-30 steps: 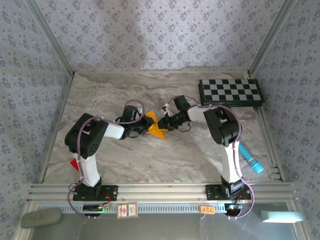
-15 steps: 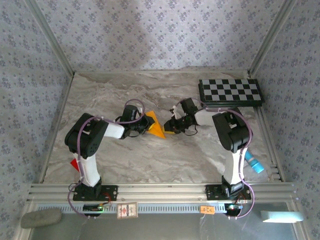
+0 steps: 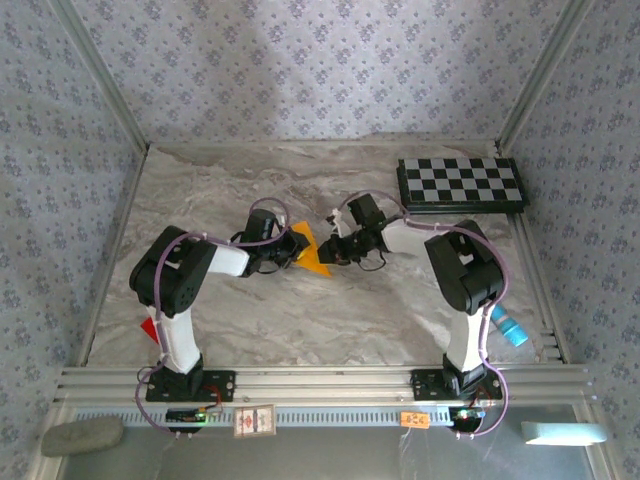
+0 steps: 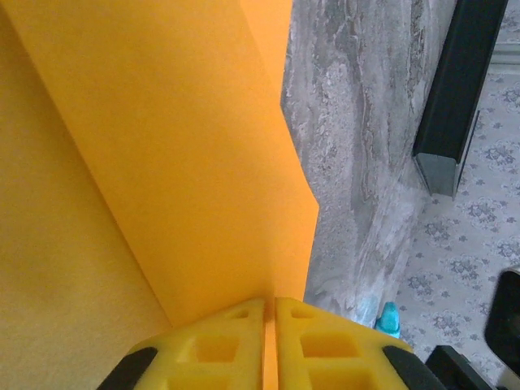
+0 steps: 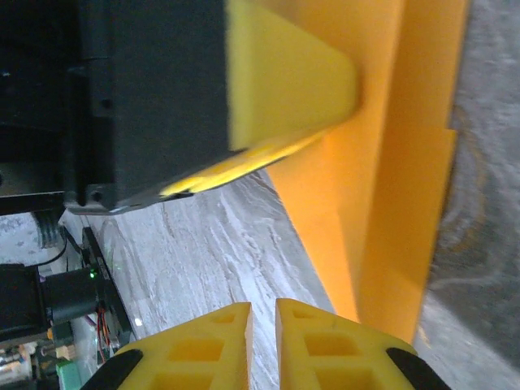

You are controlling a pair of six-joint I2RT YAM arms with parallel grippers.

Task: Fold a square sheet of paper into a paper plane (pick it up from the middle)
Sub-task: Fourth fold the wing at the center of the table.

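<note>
Orange paper [image 4: 187, 162] pinched in left gripper [image 4: 270, 313] (jaws together), right gripper [image 5: 262, 313] alongside

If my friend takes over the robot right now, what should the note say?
The left hand is shut on the square sheet of paper.
The right hand is almost closed beside it, with nothing seen between its fingers.
The paper sits between both hands, partly folded, with layers overlapping.
Done: the first folds.
Left: the remaining folds; it is no slim plane yet.
</note>
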